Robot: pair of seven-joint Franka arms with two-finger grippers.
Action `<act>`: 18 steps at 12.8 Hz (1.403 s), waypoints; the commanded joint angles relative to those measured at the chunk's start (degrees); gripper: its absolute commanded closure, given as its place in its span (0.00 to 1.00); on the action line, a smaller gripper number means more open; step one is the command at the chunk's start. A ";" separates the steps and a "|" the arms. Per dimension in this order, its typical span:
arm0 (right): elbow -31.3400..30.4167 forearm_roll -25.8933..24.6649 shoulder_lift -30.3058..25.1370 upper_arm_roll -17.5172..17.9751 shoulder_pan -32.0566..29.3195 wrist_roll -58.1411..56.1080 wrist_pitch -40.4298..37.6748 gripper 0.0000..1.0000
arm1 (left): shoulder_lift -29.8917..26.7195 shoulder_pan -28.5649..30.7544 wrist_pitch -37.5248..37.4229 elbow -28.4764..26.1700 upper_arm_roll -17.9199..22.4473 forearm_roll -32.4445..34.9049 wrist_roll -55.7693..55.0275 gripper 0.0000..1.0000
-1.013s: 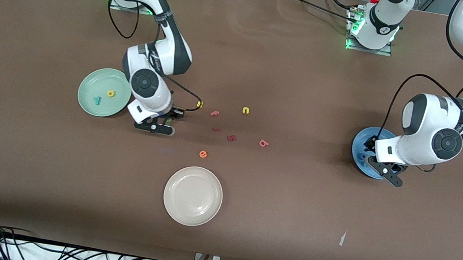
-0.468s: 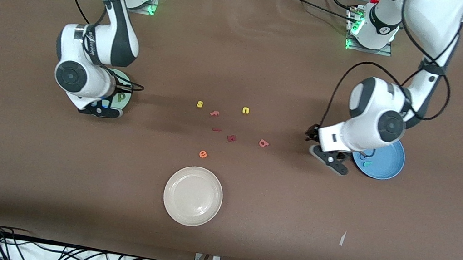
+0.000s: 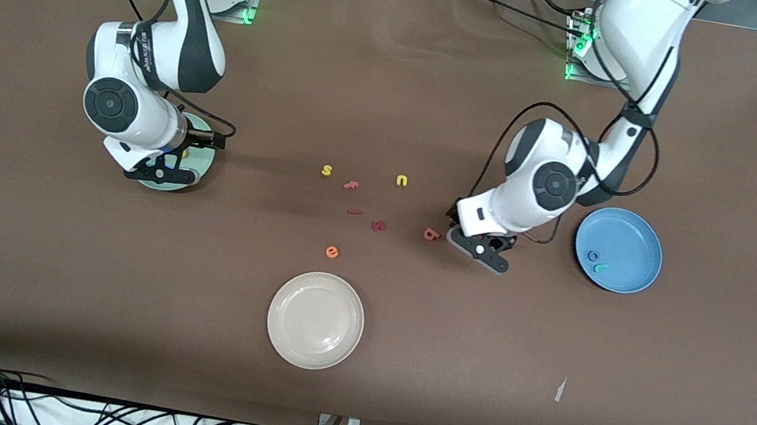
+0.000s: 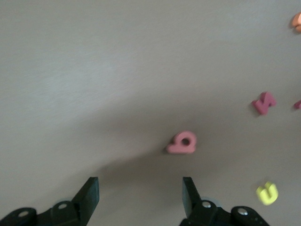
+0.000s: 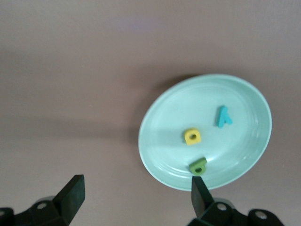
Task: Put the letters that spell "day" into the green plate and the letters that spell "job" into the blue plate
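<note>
So the right gripper (image 5: 134,200) has just let the green "d" (image 5: 199,166) go — a second ago it was still carrying it in from the middle of the table, and now its fingers stand wide apart over the green plate (image 5: 244,160), with nothing between them. The "d" lies in the plate next to the yellow "a" (image 5: 192,136) and the teal "y" (image 5: 223,116), so "day" looks done to me.

Meanwhile the left arm has swung away from the blue plate (image 3: 645,237), where it was hanging a second back, and the left gripper (image 4: 140,195) now sits low just beside the salmon "b" (image 4: 182,142), toward the left arm's end of the table. Its fingers are spread with nothing in them, and the "b" is out ahead of the tips, not between them yet.

The blue plate already has the blue "o" (image 3: 592,256) and the teal "j" (image 3: 600,267) in it — so the "b" is the last letter that counts. The yellow "s" (image 3: 326,170), yellow "u" (image 3: 402,181), orange "e" (image 3: 332,252) and the dark red bits can stay put on the table, I reckon.
</note>
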 commanded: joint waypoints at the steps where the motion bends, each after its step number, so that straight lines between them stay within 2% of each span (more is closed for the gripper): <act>1: 3.64 -0.95 -0.41 -0.51 -0.10 0.00 -1.35 0.00 | 3.60 -2.64 -0.40 5.32 1.14 -1.05 -2.44 0.21; 3: 9.50 -0.86 -1.20 -2.18 -0.18 -0.44 -7.30 0.00 | 4.75 -3.87 0.82 5.94 1.66 -0.79 -2.35 0.21; 5: 17.49 -0.51 -1.20 -4.19 -0.18 -0.62 -15.90 0.00 | 5.98 -5.28 2.84 6.03 1.66 3.93 -2.61 0.22; 6: 20.84 -0.25 -1.12 -4.20 -0.44 -0.35 -19.95 0.00 | 6.42 -5.46 2.85 6.03 1.66 4.65 -3.13 0.22; 8: 23.76 -0.24 -1.20 -2.46 -1.76 0.52 -23.49 0.00 | 7.12 -6.51 3.02 6.03 1.66 4.75 -3.58 0.22; 9: 24.03 -0.07 -1.47 -0.45 -4.81 -0.08 -23.68 0.00 | 7.39 -6.86 3.46 5.94 1.66 4.66 -3.84 0.22; 11: 24.92 -0.24 -4.70 6.57 -13.06 -0.44 -26.82 0.00 | 7.91 -7.30 4.43 5.85 1.66 4.75 -3.84 0.22; 13: 24.74 -0.77 -8.83 17.18 -24.56 -0.61 -31.23 0.00 | 8.44 -7.39 4.61 5.94 1.66 4.75 -3.84 0.22; 15: 24.65 -3.04 -12.87 24.59 -33.28 -2.54 -31.59 0.00 | 8.62 -7.39 5.22 5.85 1.66 4.83 -3.84 0.22; 16: 24.65 -7.58 -16.03 26.10 -33.40 -4.03 -31.85 0.00 | 8.71 -7.39 5.31 5.85 1.66 4.83 -3.84 0.22; 18: 24.91 -8.16 -20.61 25.94 -34.01 -5.09 -32.82 0.00 | 8.80 -7.39 5.22 5.85 1.66 4.83 -3.84 0.22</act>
